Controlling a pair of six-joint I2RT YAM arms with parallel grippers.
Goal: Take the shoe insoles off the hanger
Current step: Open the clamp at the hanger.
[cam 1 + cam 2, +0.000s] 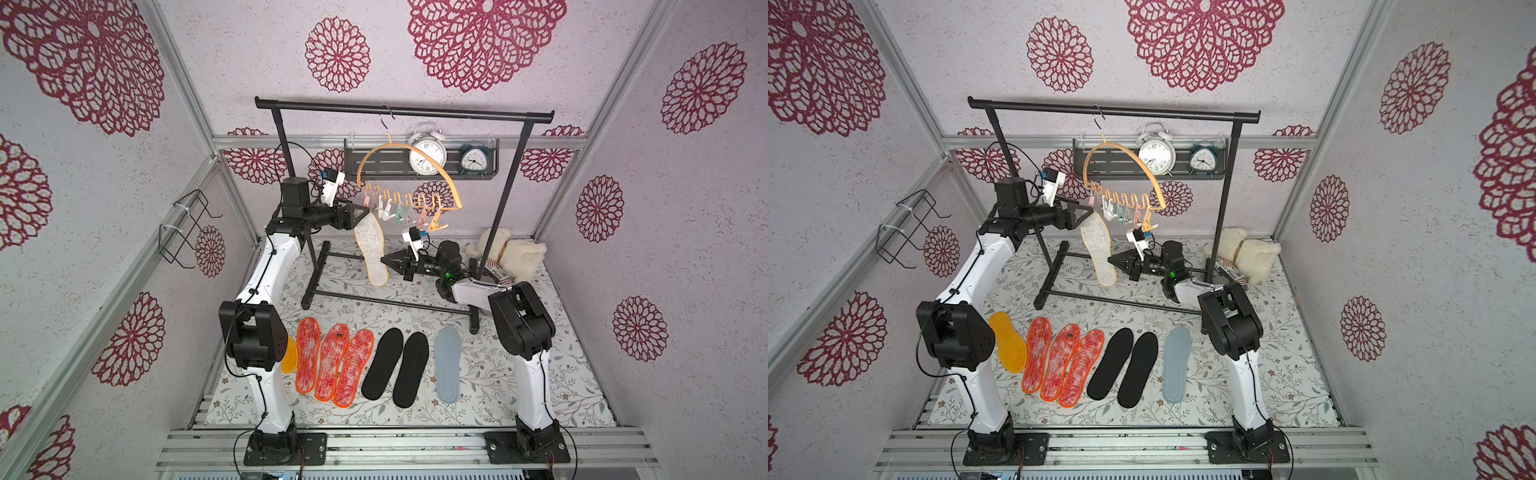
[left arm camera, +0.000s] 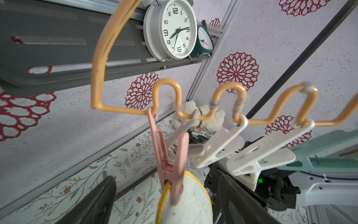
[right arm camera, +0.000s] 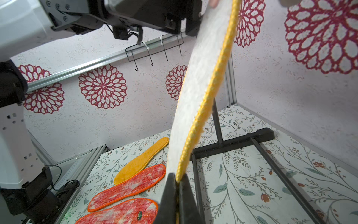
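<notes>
In a top view, seven flat foot-shaped insoles (image 1: 409,370) already lie in a row on the floral-printed desk (image 1: 519,374). The last one, a white felt-like insole with yellow braided edging (image 1: 371,249), hangs from the thin orange-tan arched hanger (image 1: 450,183) hooked over the black metal garment rack (image 1: 403,110). The left gripper (image 1: 360,212) sits at its top end and the right gripper (image 1: 384,261) at its lower edge. In the left wrist view, the left gripper's jaws stand wide apart on either side of a smooth pink plastic clothespin (image 2: 170,161) that bites the insole's fuzzy top; they hold nothing. In the right wrist view, the right gripper (image 3: 177,177) is closed tight on the insole's braided rim, and the soft sheet bows slightly above it. The likely trouble is the right arm pulling before the clothespin's handles are squeezed. The light hanger may then swing or slide along the rack's bar, or the thin rim may slip out of the pinch. A squeeze landing too low on the clothespin would only clamp it harder.
</notes>
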